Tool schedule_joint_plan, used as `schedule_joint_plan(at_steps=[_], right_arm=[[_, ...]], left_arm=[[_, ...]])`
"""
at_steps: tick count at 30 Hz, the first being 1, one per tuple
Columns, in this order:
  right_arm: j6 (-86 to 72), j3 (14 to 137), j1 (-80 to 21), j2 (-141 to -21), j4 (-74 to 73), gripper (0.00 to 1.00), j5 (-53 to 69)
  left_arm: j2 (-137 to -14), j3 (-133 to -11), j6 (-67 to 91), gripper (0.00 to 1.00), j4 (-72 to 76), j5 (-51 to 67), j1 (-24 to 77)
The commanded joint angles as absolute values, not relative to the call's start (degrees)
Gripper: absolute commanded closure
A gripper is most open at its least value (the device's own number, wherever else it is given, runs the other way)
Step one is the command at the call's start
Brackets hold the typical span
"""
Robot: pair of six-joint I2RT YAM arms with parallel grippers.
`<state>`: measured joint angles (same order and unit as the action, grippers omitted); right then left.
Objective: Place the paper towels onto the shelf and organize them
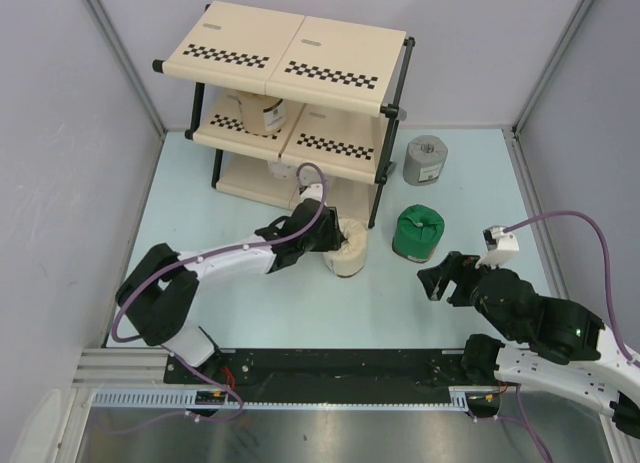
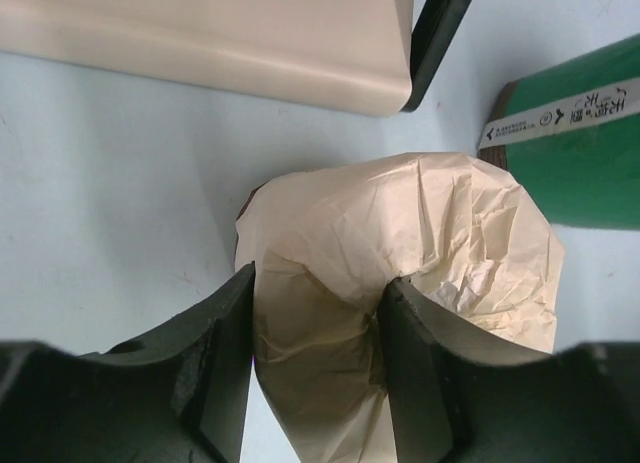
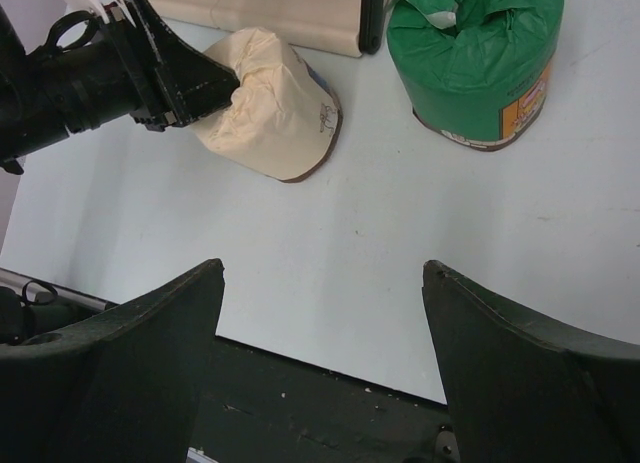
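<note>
A tan paper towel roll (image 1: 350, 257) stands on the table in front of the shelf (image 1: 290, 58). My left gripper (image 1: 330, 238) reaches it from the left and is closing on its crumpled top wrapper; in the left wrist view the tan roll (image 2: 450, 233) bulges beyond the gripper (image 2: 320, 283), and both fingers press the paper. A green-wrapped roll (image 1: 418, 233) stands just right of it, and a grey roll (image 1: 426, 160) farther back. Another roll (image 1: 262, 111) sits on the shelf's middle tier. My right gripper (image 1: 440, 278) hangs open and empty near the front (image 3: 322, 273).
The shelf's bottom panel (image 2: 200, 33) and a black post (image 2: 440, 33) lie just behind the tan roll. The green roll (image 3: 470, 53) stands close to that post. The black rail (image 1: 340, 363) of the arm bases runs along the near edge. Grey walls enclose the table.
</note>
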<state>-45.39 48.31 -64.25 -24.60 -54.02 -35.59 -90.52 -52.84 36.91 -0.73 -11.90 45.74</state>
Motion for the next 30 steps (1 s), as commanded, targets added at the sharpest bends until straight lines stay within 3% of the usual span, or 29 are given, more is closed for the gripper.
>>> schedule_joint_plan(at_steps=[1, 18, 25, 30], right_arm=[[-46.5, 48.3, -64.8, -24.0, -54.1, 0.15, -37.5], [-46.7, 48.4, -64.9, -24.3, -54.2, 0.15, -37.7], [-46.6, 48.3, -65.0, -24.1, -54.3, 0.15, -37.7], [-46.7, 48.4, -65.0, -24.0, -54.2, 0.15, -37.7]], left_arm=[[-83.7, -52.2, 36.2, 0.50, -0.4, -10.8, 46.2], [-65.0, -58.3, 30.2, 0.50, 0.1, -21.2, 46.2], [-63.2, -61.3, 27.9, 0.48, 7.4, -23.6, 43.4], [-65.6, -64.3, 29.5, 0.49, 9.6, -18.4, 38.0]])
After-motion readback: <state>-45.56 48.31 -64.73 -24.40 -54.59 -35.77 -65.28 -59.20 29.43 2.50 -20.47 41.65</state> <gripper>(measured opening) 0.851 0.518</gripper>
